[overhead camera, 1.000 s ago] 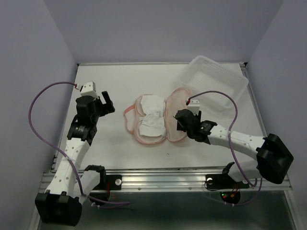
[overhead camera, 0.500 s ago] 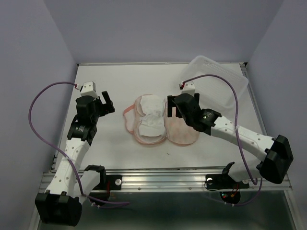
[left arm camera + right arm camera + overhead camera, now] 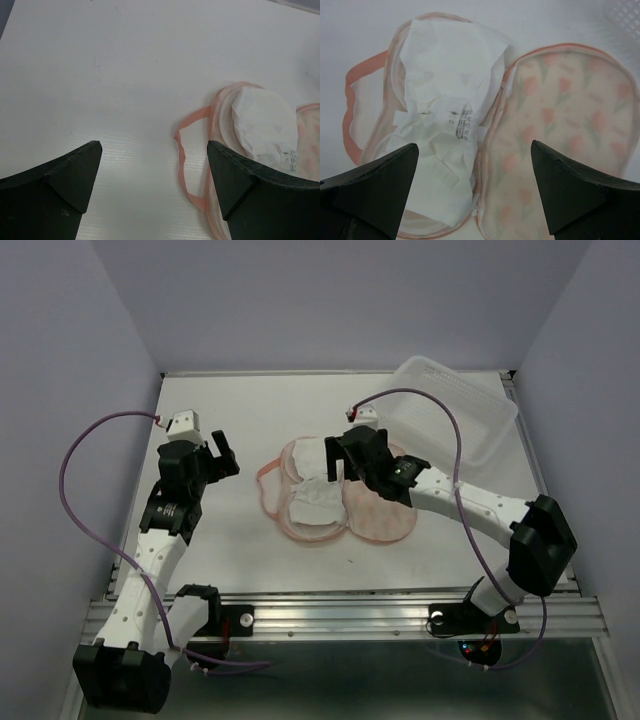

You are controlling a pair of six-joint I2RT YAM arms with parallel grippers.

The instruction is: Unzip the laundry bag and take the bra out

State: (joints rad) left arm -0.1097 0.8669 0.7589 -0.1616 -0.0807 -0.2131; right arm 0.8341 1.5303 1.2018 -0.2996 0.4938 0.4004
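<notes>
Lying unzipped and spread flat on the table (image 3: 230, 550) in the top view, the laundry bag (image 3: 385, 520) is cradling the crumpled white bra (image 3: 312, 498) in its left half; the right gripper (image 3: 342, 455) is hovering above, jaws wide, holding nothing; the left gripper (image 3: 222, 452) is hanging well apart, jaws spread and empty; in the left wrist view, the bag's pink loop (image 3: 186, 155) is lying untouched between the parted fingers; in the right wrist view, the bra is filling the white-lined half beside the printed flap.

Our black two-finger left hand (image 3: 224, 453) hangs wide open near the left edge of the white bench (image 3: 250, 405); our right hand (image 3: 338, 456) gapes mid-bench, arm outstretched.
</notes>
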